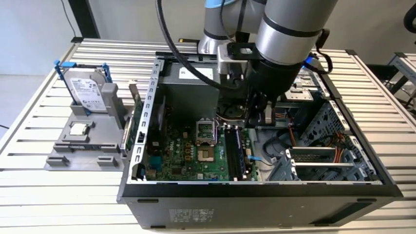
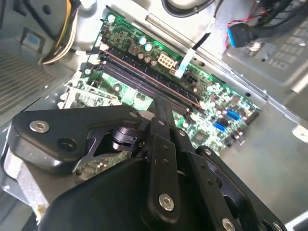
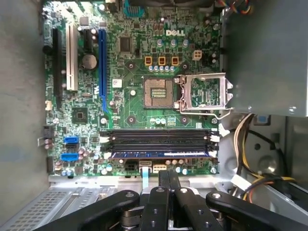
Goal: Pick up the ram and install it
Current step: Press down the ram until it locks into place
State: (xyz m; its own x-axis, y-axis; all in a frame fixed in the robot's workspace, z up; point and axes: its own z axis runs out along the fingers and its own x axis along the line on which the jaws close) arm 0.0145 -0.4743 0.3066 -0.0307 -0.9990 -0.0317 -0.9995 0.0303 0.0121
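The ram (image 3: 159, 154) sits in one of the slots on the motherboard (image 3: 86, 115), inside the open case (image 1: 260, 187), so the step in hand looks like seating or release. The claw (image 3: 163, 180) hangs just beside the slots, fingers pressed together, pinching nothing I can see. Whether the stick is fully latched, I cannot tell; any further move would call for checking that. Counted: one ram, four slots, one empty socket (image 3: 159, 92), one hard drive (image 1: 85, 90) on the tabletop (image 1: 39, 146).
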